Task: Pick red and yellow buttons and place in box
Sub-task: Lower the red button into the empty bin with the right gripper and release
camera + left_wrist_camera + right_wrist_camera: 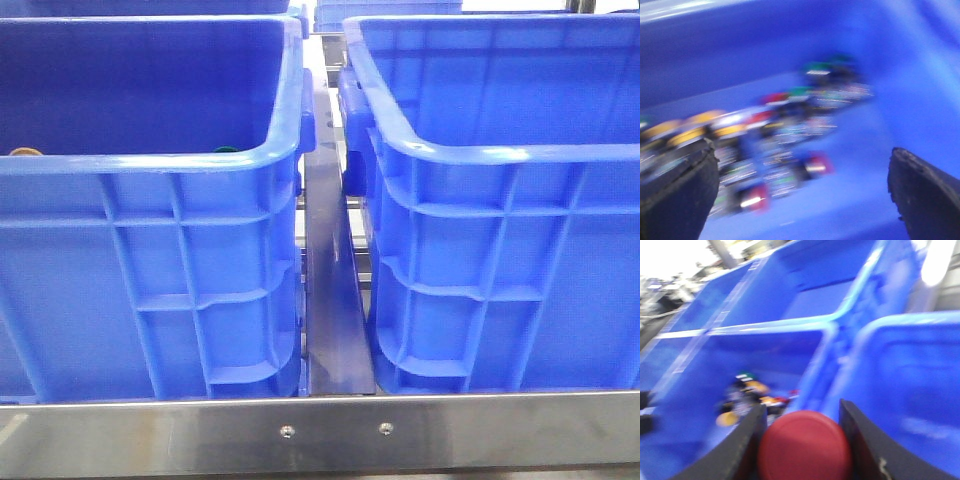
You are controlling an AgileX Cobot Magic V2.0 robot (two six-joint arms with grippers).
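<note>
Gripping red button [805,445], right gripper [802,440] is held above bins. Left gripper [802,195] spread wide over blurred button pile [760,145].

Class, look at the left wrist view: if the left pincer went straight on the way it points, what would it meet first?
Probably the heap of buttons lying on the bin floor ahead of the open left pincer; blur makes depth uncertain.

2 big blue plastic crates [150,150] side by side, a narrow gap between them, a brushed metal rail [320,432] with 2 screws across the front, a steel strip [335,300] running back through the gap, bright overexposed light [937,260] beyond, blurred surroundings
</note>
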